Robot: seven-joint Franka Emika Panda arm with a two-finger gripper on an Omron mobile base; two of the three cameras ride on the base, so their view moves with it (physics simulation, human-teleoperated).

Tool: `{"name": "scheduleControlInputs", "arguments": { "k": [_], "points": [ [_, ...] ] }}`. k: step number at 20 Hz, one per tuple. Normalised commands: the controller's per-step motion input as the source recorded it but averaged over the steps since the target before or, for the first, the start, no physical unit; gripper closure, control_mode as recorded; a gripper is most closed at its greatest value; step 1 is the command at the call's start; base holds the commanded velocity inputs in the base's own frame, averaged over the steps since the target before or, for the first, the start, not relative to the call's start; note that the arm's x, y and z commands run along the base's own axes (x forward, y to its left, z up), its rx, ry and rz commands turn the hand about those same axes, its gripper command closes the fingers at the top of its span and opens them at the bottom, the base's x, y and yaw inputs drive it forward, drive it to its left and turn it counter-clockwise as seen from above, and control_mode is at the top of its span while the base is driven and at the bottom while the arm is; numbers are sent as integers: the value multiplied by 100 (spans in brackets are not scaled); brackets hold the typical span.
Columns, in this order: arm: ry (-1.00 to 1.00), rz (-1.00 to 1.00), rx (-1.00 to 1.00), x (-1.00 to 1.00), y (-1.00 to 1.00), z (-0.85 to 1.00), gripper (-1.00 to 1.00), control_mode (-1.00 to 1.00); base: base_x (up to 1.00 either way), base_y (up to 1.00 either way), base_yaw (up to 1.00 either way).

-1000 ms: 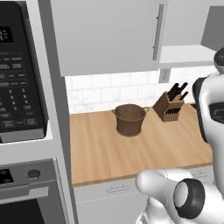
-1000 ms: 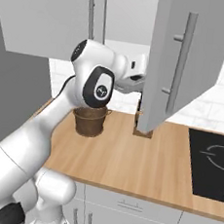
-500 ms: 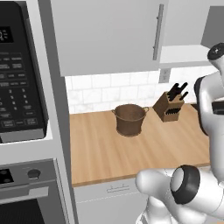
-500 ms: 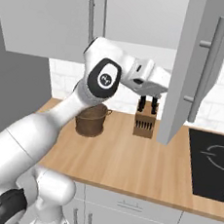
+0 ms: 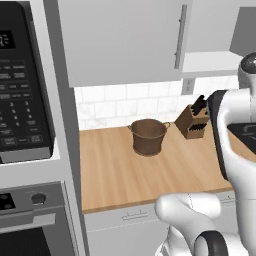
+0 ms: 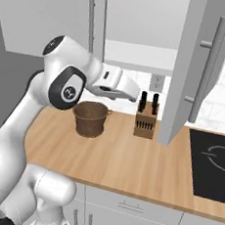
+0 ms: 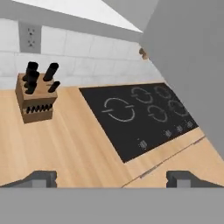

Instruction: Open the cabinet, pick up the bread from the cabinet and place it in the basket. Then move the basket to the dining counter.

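Cabinet door (image 6: 200,69) swung wide, right of frame | claw (image 7: 111,177) spread, empty | I'd swing up to the closed left door's handle, clearing knife block (image 6: 146,118) | basket (image 6: 90,118) waits on counter (image 6: 129,160).

Matt light grey flat-panel cabinet doors (image 6: 200,69) with brushed silver metal bar handles (image 6: 206,70). Rough brown woven basket (image 6: 90,118) on smooth pale wooden worktop (image 6: 119,164). Wooden knife block (image 6: 146,123), glossy black glass hob (image 7: 144,116), glossy white tiles (image 5: 120,105).

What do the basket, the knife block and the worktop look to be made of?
Basket: brown woven fibre by its ribbed, matte wall, likely wicker. Knife block: plain matte wood with dark, probably plastic, handles. Worktop: light wood, faint grain lines, low sheen.
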Motion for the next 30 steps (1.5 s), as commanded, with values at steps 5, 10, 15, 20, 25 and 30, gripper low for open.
{"name": "scheduleControlInputs", "arguments": {
  "k": [5,10,15,20,25,30],
  "points": [
    [-9,22,24,47,81,23,-100,-100,0,0,0],
    [-18,27,9,35,64,37,-100,-100,0,0,0],
    [-26,32,0,24,78,22,-100,-100,0,0,0],
    [-23,14,4,72,50,24,-100,-100,0,0,0],
    [-1,1,6,62,27,62,-100,-100,0,0,0],
    [0,-1,3,27,11,35,-100,-100,0,0,0]
  ]
}}
